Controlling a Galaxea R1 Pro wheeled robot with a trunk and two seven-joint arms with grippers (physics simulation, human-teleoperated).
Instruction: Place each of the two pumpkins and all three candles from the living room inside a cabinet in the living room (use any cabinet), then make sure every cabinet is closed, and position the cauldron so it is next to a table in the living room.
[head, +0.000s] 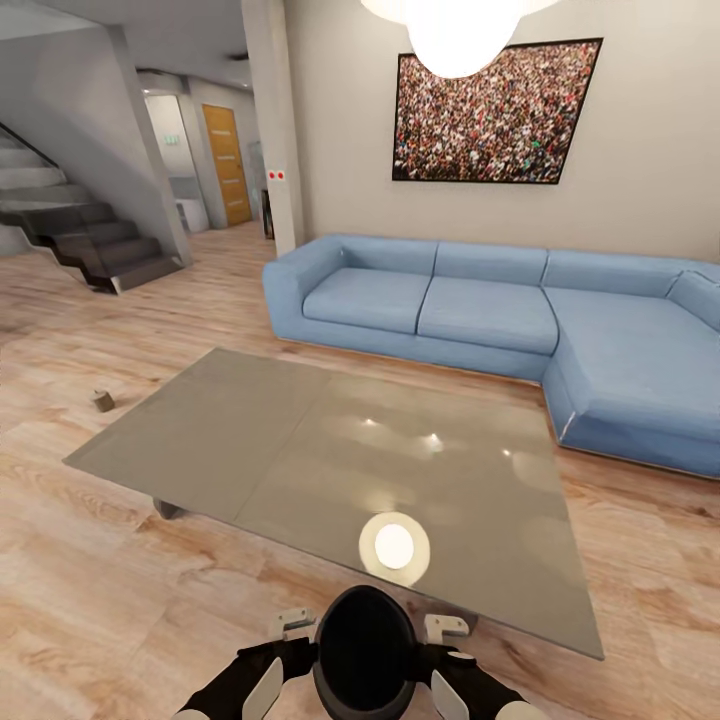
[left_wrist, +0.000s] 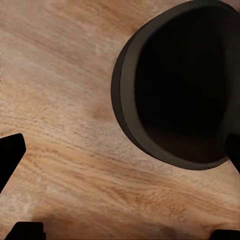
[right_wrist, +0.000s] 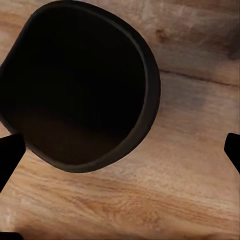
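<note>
Head view: cauldron (head: 365, 650) at bottom centre, between left gripper (head: 262, 690) and right gripper (head: 449, 692).
Grip: both grippers spread open, cauldron sides touched; hold cannot be told.
Table (head: 300, 440): just beyond cauldron.

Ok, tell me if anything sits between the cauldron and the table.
Nothing visible does. The cauldron sits between both arms at the table's near edge, with only bare wood floor around it.

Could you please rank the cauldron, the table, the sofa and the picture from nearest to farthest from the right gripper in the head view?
1. Cauldron: right beside the right gripper, between both arms.
2. Table: just ahead.
3. Sofa: beyond the table.
4. Picture: on the wall above the sofa.
</note>
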